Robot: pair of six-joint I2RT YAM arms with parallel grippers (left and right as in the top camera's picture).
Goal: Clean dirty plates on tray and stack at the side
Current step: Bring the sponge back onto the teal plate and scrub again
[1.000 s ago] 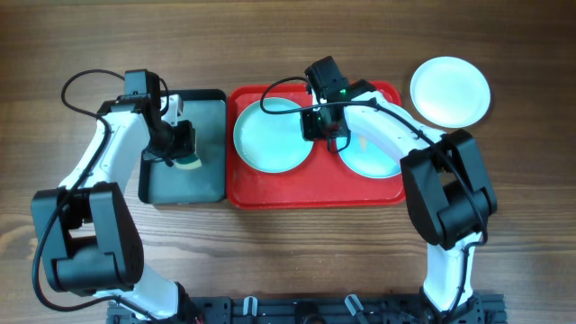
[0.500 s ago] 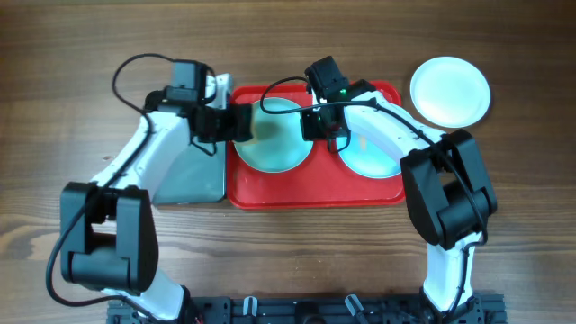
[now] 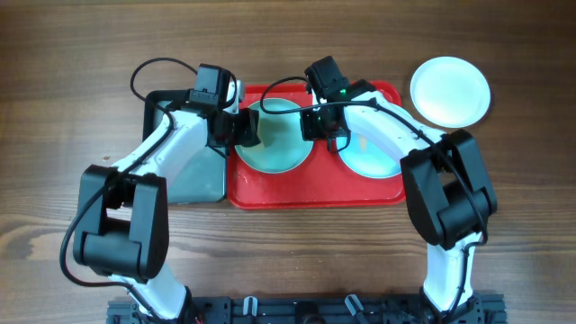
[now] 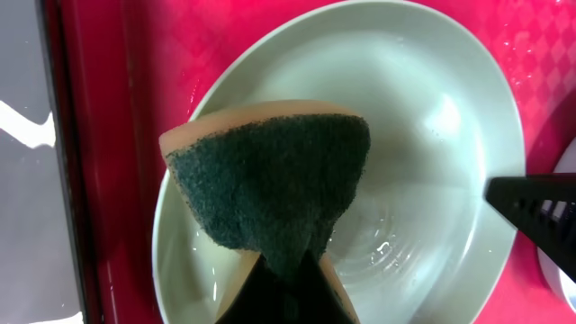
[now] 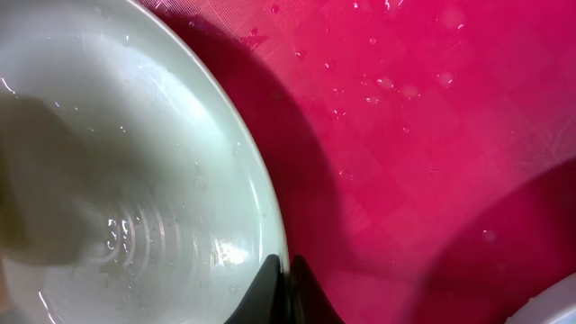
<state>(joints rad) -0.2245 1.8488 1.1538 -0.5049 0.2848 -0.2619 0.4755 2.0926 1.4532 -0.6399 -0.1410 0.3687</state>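
- Clenching sponge [image 4: 270, 180] in left gripper [image 3: 245, 129], over aqua plate [image 4: 432, 153] on red tray [image 3: 270, 193].
- Pinching that plate's rim with right gripper [image 5: 286, 274].
- Risk of wet rim slipping from pinch under hard scrubbing, then knocking 2nd aqua plate [image 3: 369, 162] beside it.
- On worktop [image 3: 297, 252], well apart: white plate [image 3: 450, 90].

1. The tabletop [image 3: 297, 261] fills the overhead view from edge to edge. It is brown wood with darker grain running left to right.
2. Its surface is matt, streaked in lighter and darker brown, and the grain turns wavy near the lower left corner.
3. A black slotted rail [image 3: 297, 310] lies along the bottom edge.
4. The light is even and soft, and shadows on the wood are faint.
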